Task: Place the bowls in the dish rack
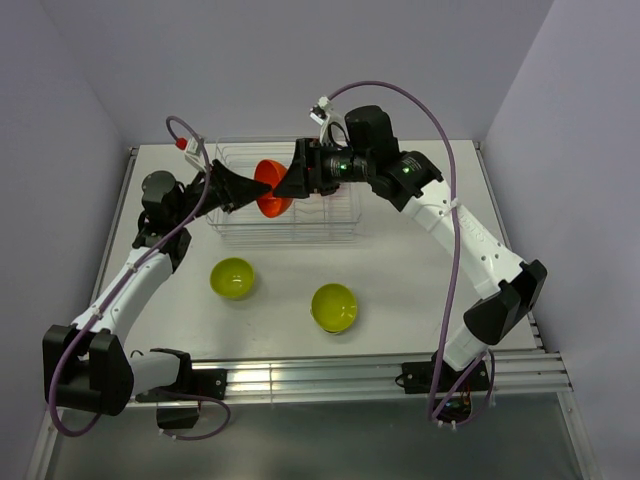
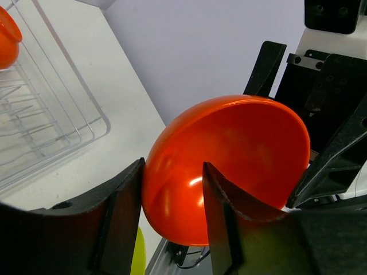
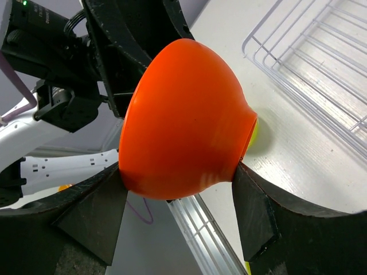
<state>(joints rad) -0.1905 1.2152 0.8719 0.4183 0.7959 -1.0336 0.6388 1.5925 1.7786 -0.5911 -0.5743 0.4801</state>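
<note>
The orange bowl [image 1: 271, 189], tipped on its side, hangs directly above the left end of the dish rack [image 1: 335, 228], clamped by the right tool [image 1: 291, 184]; the left tool [image 1: 254, 190] abuts it, grip state indeterminate.

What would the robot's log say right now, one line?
orange bowl: held up near dish rack | left gripper: opening at it | right gripper: shut on it | table: two lime-green bowls

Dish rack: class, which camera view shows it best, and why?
The top external view: nearly the whole rectangular outline of the dish rack shows from above. The left wrist view catches only one corner at its left edge. The right wrist view shows just a few wires at its upper right.
</note>
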